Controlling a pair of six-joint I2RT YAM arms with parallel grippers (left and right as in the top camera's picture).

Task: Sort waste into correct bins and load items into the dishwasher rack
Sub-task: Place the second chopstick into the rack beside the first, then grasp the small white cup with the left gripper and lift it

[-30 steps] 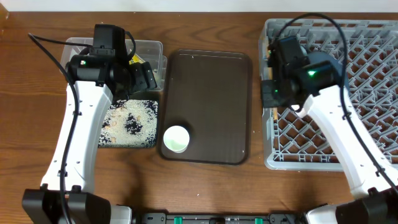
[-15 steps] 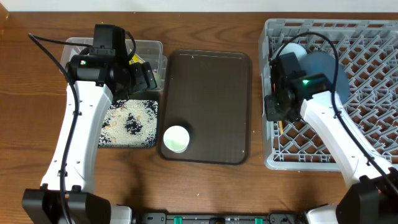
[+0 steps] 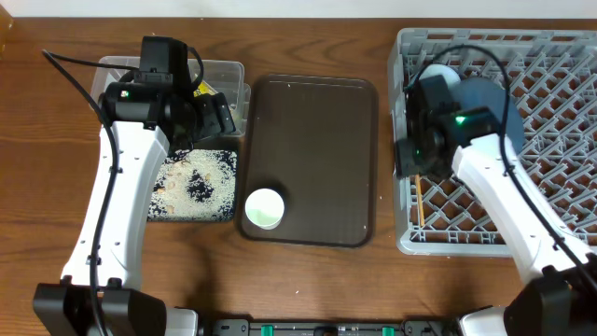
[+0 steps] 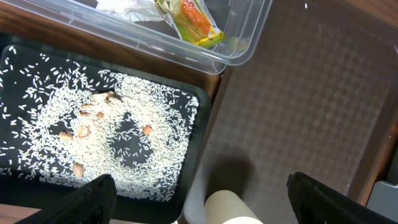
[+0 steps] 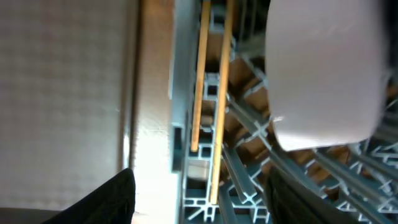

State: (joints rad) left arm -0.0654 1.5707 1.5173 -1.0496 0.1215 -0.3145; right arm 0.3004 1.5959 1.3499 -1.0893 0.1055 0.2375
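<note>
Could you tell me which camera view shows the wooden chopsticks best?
The right wrist view: both chopsticks lie side by side, close up, along the dishwasher rack wall. The overhead view shows only a thin sliver of them at the rack's left edge. The left wrist view misses them entirely.

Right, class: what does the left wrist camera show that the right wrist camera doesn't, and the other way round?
Left wrist only: a black tray of rice, a clear tub holding a wrapper and napkin, and a white cup. Right wrist only: two chopsticks lying in the grey rack beside a white bowl. Both: the brown serving tray.
</note>
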